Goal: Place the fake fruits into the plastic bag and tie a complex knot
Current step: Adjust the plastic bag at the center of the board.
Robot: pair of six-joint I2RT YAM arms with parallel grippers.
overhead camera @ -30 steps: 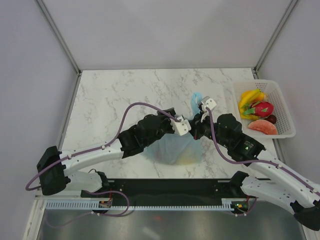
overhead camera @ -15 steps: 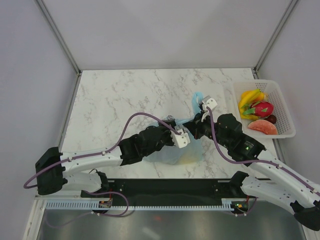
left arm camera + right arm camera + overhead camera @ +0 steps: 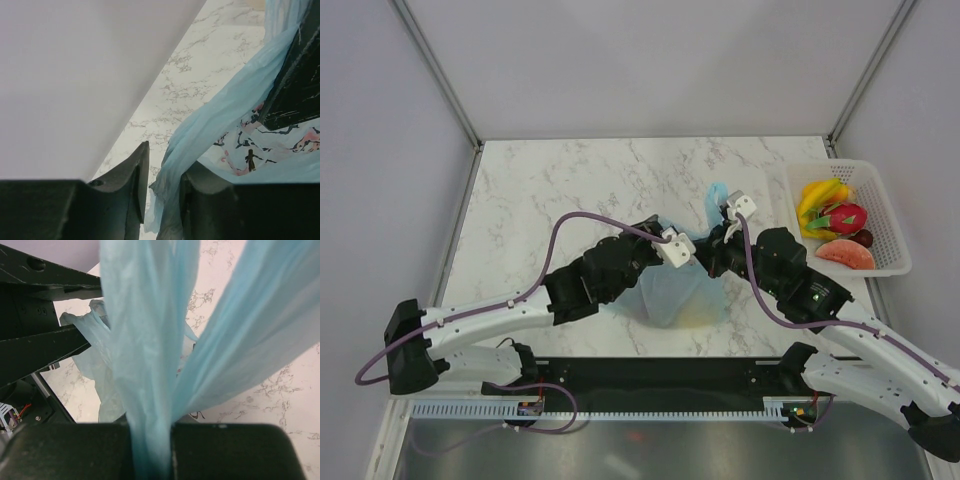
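Light-blue and translucent, the plastic bag (image 3: 672,290) sits crumpled near the middle of the marble table (image 3: 550,190), its pink-doodled white panel showing in the left wrist view; a faint yellowish tint shows through its lower part, too vague to name; one handle strip runs up into the right fingers (image 3: 117,440), which are pinched tight on it, the plastic bunched flat between them; another strip lies between the left fingers (image 3: 141,172), which stand narrow around it, though I cannot tell whether they truly clamp it; the two arms meet just above the bag's mouth; well apart, at the table's right edge, some fake fruits (image 3: 835,220) lie in a white mesh basket (image 3: 892,215), bananas, dragon fruit, an orange-red slice and a dark ball among them; so the step in hand looks like tying the handles into a knot, with the bag seemingly already loaded and the knot not yet done; next, the left fingers probably need a firm hold, then the handles drawn apart gently, since thin film slips or tears.
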